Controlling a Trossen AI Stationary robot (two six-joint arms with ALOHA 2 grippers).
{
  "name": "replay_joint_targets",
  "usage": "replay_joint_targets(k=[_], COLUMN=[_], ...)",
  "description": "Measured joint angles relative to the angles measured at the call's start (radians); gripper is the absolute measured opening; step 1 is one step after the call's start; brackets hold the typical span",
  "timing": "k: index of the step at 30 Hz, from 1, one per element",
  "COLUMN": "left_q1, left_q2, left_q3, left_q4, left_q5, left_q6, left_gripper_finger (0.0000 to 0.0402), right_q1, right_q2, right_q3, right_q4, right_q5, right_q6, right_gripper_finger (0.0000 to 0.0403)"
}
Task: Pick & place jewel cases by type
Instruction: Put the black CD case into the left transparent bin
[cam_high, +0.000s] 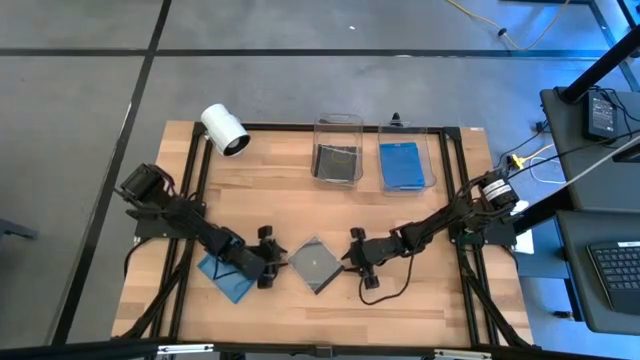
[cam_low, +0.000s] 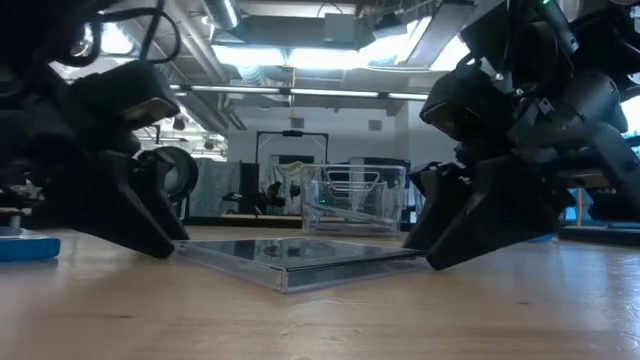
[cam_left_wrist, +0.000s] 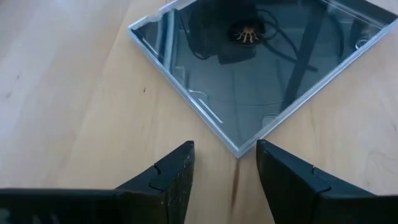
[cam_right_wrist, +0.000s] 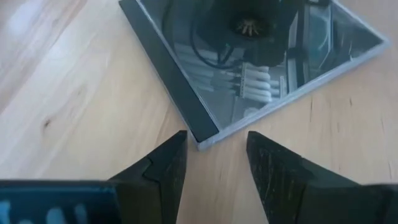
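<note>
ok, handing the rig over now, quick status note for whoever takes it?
Left tool: open, down at the table, a corner of the dark jewel case between its fingers, not gripped.
Right tool: open, at the opposite corner of that case, not gripped.
The case lies flat mid-table between both arms.
Done: dark cases in the left bin, blue cases in the right bin; counts unclear.
Left: this dark case, and a blue case on the table under the left arm.
</note>
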Motion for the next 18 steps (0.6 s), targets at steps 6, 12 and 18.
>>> replay_joint_targets(k=[6, 12, 18], left_q1=[0.037, 0.039, 0.039], left_q2=[0.023, 0.029, 0.030], left_q3=[0.000, -0.004, -0.007], left_q4=[0.026, 0.112, 0.153], left_q5=[0.051, 0.055, 0.054], left_q6=[0.002, 0.099, 0.132], left_gripper_finger=[0.0168, 0.0160, 0.0148], right_q1=[0.000, 0.002, 0.002], right_q2=[0.027, 0.029, 0.029], right_q3=[0.000, -0.001, -0.002], right_q4=[0.035, 0.048, 0.053], right_q5=[0.010, 0.049, 0.049], right_q6=[0.026, 0.054, 0.051], right_gripper_finger=[0.0172, 0.0172, 0.0172])
